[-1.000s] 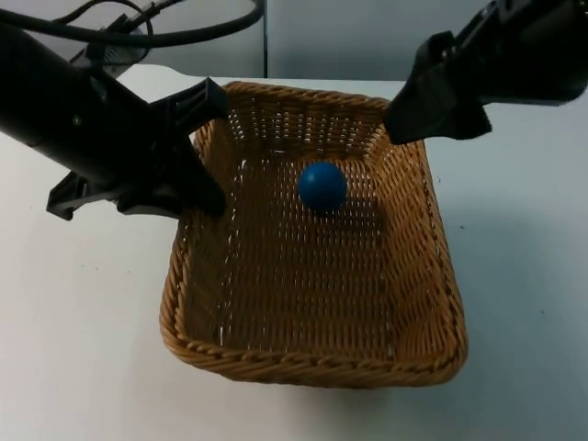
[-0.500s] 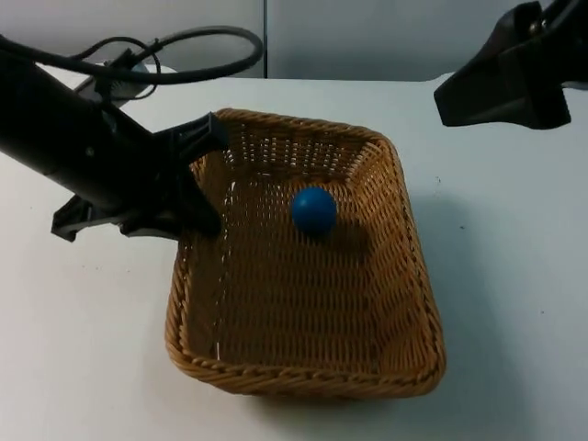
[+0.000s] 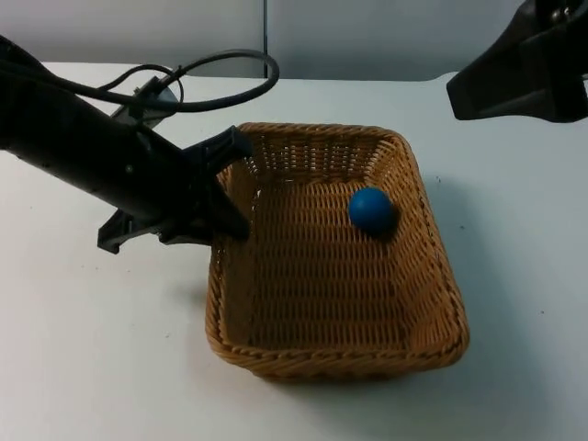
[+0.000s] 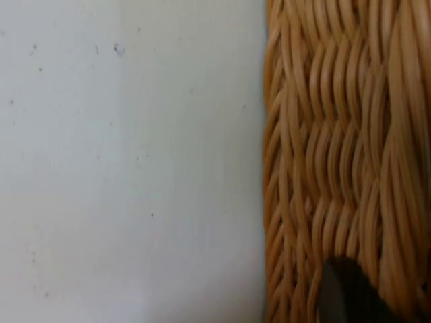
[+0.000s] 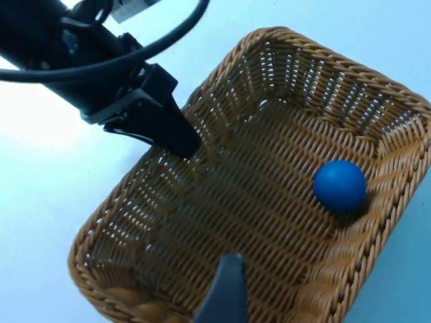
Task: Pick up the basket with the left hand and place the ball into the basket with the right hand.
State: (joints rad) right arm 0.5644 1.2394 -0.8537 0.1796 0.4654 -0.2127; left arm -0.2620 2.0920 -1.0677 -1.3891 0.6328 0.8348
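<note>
- Placement looks done: the blue ball (image 3: 371, 209) lies inside the wicker basket (image 3: 276, 354), against its right wall.
- Left gripper (image 3: 223, 204) is clamped on the basket's left rim; one finger inside, one outside.
- Right gripper (image 3: 519, 73) hangs above the table beyond the basket's far right corner; I cannot tell its opening.
- Next, I judge, only setting the basket down.

White table top (image 3: 83, 367) with a few faint specks, perhaps dirt; grey partition wall (image 3: 386, 37) behind.
</note>
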